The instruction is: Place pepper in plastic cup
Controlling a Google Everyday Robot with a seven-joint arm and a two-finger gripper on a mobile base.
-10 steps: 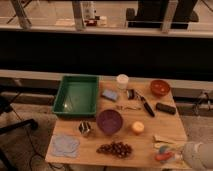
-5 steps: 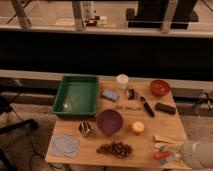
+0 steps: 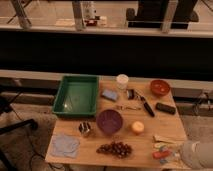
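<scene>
Pepper at near right corner of worktop [image 3: 165,129], beside the arm; transfer to plastic cup not yet done.

Nearest, I see the pincer [image 3: 176,156] at the near right edge, close to the pepper [image 3: 159,154]; I cannot tell its finger state. I judge the pepper light, smooth, slightly yielding; grip across mid-body. Left of it lie grapes [image 3: 115,148] and a cloth [image 3: 65,145]. Mid-worktop: metal cup [image 3: 85,129], purple bowl [image 3: 109,121], both seemingly empty. Farther: green tray [image 3: 76,95], empty; the white plastic cup [image 3: 109,94], contents unclear; orange bowl [image 3: 160,87].
</scene>
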